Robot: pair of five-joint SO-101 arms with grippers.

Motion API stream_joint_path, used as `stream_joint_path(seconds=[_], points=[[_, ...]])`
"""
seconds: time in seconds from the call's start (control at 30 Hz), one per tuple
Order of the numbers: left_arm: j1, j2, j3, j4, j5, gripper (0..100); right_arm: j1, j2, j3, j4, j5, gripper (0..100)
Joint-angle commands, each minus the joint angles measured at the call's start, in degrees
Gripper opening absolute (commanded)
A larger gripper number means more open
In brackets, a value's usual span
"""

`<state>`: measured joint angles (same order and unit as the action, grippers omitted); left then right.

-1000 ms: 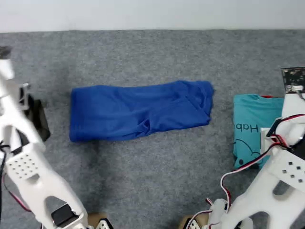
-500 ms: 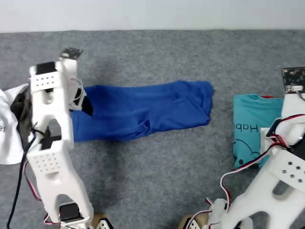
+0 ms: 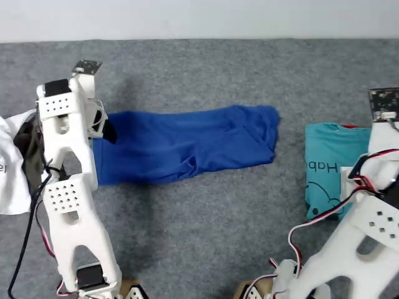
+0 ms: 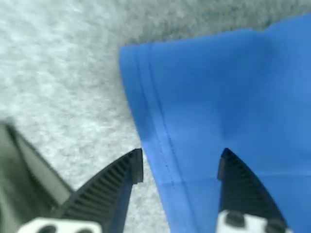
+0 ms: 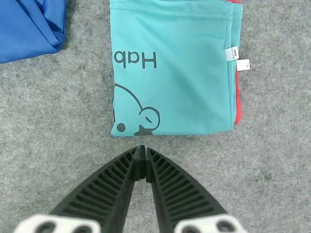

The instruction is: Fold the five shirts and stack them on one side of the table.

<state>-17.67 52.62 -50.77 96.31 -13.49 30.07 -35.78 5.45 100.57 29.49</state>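
A blue shirt (image 3: 187,145) lies folded into a long strip across the middle of the grey table. My left gripper (image 4: 181,164) is open just above the strip's left end, its fingers on either side of the hemmed edge of the blue shirt (image 4: 218,111). In the high view the left arm (image 3: 65,124) stands over that same end. A folded teal shirt (image 5: 170,68) with a red one under it lies at the right side, also the teal shirt (image 3: 330,168). My right gripper (image 5: 140,162) is shut, empty, just off the teal shirt's near edge.
A white shirt (image 3: 11,162) with a dark garment on it lies at the table's left edge, beside the left arm. The right arm (image 3: 368,212) covers part of the teal stack. A pale wall (image 3: 199,18) borders the far side.
The left arm swung in from the left edge to the blue shirt's left end, uncovering the white shirt, then shifted slightly left. The right arm stayed still.
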Motion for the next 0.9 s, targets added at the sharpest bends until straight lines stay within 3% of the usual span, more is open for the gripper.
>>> stream_joint_path(seconds=[0.0,0.47,0.8,0.87], points=[[-0.35,0.62,-4.44,1.58,0.35,25,0.57,-1.27,-0.09,2.33,-0.26,1.5],[-1.14,9.14,-5.76,1.85,-1.23,24,0.57,-1.36,-0.09,2.33,-0.26,1.5],[2.20,10.55,-5.32,4.22,-7.38,1,0.57,-1.36,-0.09,2.33,-0.26,1.5],[2.37,10.02,-3.56,4.22,-8.35,1,0.57,-1.36,-0.09,2.33,-0.26,1.5]])
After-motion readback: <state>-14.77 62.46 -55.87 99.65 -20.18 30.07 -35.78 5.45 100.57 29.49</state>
